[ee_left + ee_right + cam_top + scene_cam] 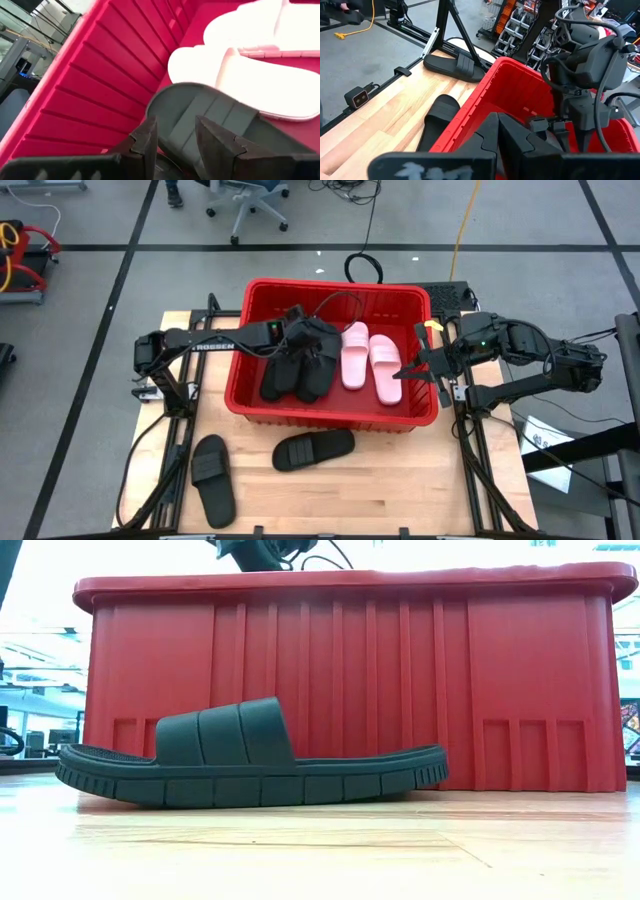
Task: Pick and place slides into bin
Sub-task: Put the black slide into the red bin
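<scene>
The red bin stands at the table's middle. Inside it lie two pink slides side by side and, to their left, two black slides. My left gripper reaches into the bin from the left and hovers open just above a black slide, beside the pink slides. Nothing is between its fingers. My right gripper hangs shut over the bin's right rim, empty. Two more black slides lie sole down on the table in front of the bin.
In the low view, the nearer black slide lies just before the bin's front wall. The right wrist view shows my left arm across the bin and both table slides. Bare wood lies at the near right.
</scene>
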Motion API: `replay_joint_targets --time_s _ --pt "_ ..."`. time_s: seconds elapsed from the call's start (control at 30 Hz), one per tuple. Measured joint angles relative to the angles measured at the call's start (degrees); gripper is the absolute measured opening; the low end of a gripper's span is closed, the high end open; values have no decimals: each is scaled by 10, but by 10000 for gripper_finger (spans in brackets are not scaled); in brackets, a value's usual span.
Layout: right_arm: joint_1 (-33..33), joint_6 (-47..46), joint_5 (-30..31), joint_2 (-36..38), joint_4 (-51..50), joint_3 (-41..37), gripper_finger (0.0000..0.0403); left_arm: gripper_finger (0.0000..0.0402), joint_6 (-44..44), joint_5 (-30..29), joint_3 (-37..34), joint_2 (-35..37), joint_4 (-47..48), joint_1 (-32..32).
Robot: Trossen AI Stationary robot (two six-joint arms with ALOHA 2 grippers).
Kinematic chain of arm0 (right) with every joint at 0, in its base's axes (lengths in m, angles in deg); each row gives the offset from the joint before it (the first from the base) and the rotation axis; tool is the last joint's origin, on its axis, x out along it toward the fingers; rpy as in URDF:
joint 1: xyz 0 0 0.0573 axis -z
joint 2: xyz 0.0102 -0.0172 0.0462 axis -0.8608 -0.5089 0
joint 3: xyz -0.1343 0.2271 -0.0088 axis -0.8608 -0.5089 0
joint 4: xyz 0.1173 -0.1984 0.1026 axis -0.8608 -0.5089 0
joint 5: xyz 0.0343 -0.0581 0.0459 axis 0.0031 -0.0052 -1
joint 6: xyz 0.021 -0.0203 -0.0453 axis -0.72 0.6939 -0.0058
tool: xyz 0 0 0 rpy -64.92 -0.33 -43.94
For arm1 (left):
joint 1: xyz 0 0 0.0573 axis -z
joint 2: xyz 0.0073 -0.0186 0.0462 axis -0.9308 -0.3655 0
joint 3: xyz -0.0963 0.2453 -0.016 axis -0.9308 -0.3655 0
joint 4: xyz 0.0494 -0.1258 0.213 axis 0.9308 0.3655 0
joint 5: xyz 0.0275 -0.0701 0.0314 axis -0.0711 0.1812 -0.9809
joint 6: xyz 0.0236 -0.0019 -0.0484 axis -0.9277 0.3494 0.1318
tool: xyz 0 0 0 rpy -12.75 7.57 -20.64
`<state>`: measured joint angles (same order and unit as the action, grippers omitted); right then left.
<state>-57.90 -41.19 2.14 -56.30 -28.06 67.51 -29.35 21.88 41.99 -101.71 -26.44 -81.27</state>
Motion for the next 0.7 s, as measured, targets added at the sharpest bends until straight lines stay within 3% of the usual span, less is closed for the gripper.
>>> replay_joint_targets --time_s 0.4,0.7 --pt "0 -17 0 0 0 0 0 129 -7 0 8 3 4 5" --pt "0 -17 0 0 0 0 0 129 50 0 8 98 61 26"
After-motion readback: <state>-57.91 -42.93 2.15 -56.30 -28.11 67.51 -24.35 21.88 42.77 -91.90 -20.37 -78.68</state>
